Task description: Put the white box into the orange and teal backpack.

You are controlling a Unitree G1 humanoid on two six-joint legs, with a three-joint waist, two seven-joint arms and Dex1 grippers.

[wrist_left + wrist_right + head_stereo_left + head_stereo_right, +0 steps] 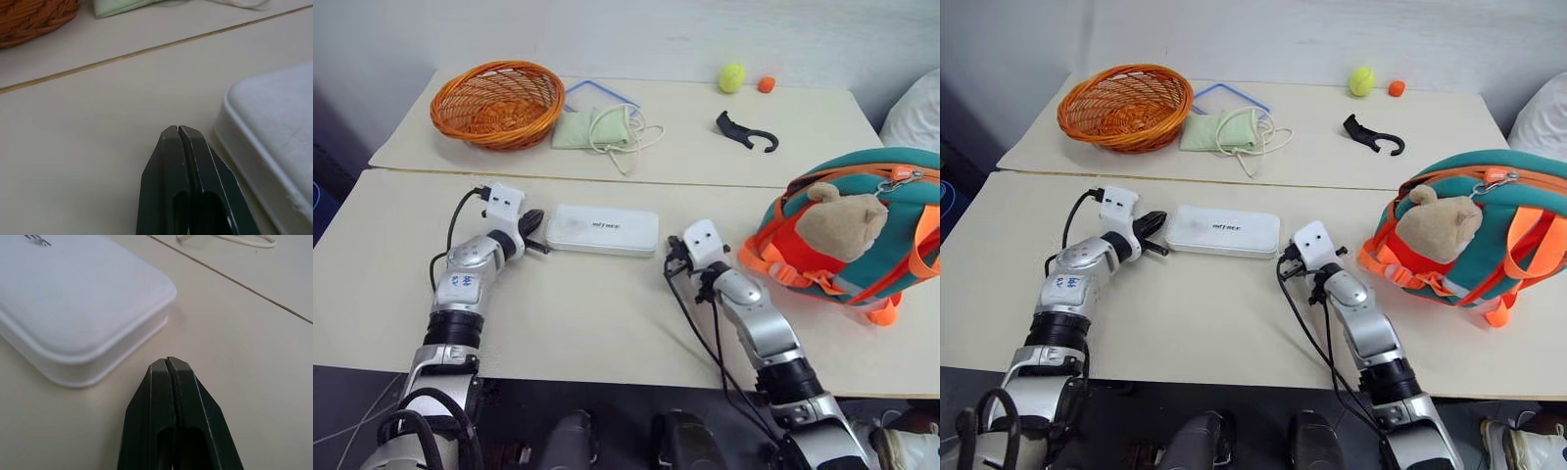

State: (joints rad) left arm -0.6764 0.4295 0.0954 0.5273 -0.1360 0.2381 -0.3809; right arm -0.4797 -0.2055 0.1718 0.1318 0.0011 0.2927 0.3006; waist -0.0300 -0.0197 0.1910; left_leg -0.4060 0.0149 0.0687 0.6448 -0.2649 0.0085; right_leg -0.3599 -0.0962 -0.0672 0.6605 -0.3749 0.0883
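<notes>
The white box [602, 231], flat with rounded corners and small dark lettering, lies flat on the near table between my two grippers. My left gripper [538, 233] is shut and empty, its tip just off the box's left end; the left wrist view shows its closed fingers [168, 161] beside the box's rim [274, 132]. Just off the box's right end, my right gripper [673, 257] is also shut and empty, with its closed fingers [186, 396] close to the box's corner [73, 303]. The orange and teal backpack [862, 230], with a tan plush toy on it, stands at the right.
On the far table sit an orange wicker basket [497, 102], a pale green pouch with a white cord [592, 128], a black hook [744, 132], a yellow-green ball [731, 76] and a small orange ball [766, 84]. A seam [607, 176] divides the two tables.
</notes>
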